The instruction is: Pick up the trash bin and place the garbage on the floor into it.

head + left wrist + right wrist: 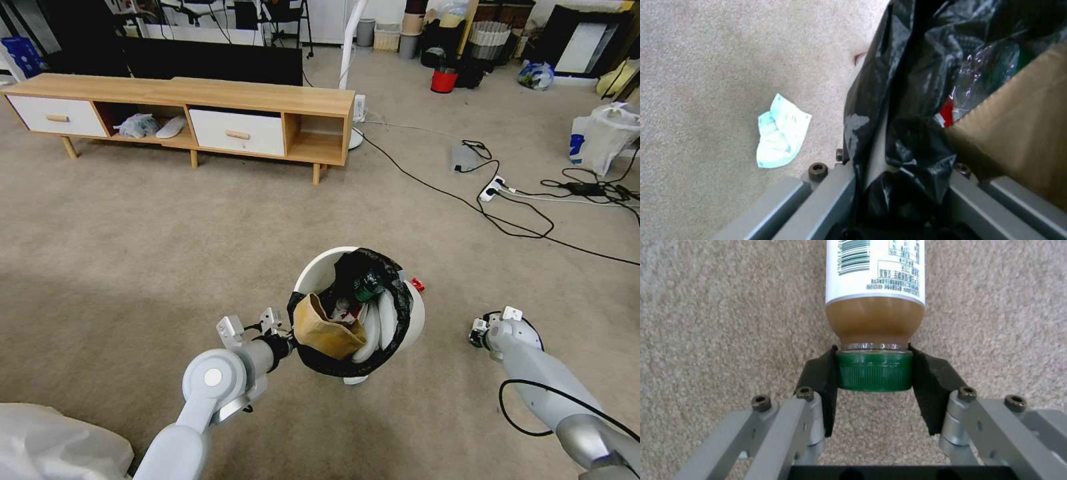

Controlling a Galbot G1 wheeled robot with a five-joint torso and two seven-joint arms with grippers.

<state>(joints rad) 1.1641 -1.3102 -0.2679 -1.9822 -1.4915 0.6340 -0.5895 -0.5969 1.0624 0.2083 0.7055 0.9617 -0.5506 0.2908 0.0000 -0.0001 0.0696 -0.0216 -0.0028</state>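
Two arms flank the trash bin [360,313], bare floor [167,253] open all round. Left wrist view: the left gripper [902,173] clamps its bag-lined rim; a tissue [781,131] lies nearby. Right wrist view: the right gripper [875,373] pinches a bottle [875,303] by its green cap.

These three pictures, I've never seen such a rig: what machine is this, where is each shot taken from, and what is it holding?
It is a wheeled robot with two arms, each ending in a pincer. The wide picture comes from its head, looking down at the carpet. The other two come from cameras on its wrists. The left pincer is clamped on the rim of a white bin lined with a black bag, already holding a brown carton. The right pincer grips a bottle by its green cap, low over the carpet. A pale crumpled wrapper lies on the carpet.
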